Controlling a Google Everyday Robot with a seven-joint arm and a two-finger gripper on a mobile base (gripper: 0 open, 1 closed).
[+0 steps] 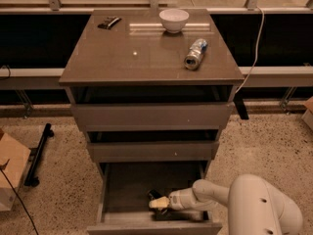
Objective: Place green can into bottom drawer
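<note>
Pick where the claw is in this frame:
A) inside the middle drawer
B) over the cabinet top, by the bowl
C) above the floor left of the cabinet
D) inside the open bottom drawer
D: the claw is low inside the open bottom drawer, near its front, with the arm reaching in from the right.

Cabinet top [142,58]: smooth, semi-gloss grey-brown laminate. Bowl [174,19]: glossy white. Silver-and-blue can [195,54]: shiny metal. Floor [63,190]: speckled, rough. Gripper [156,202], inside the matt bottom drawer [129,187]: smooth cream plastic.
</note>
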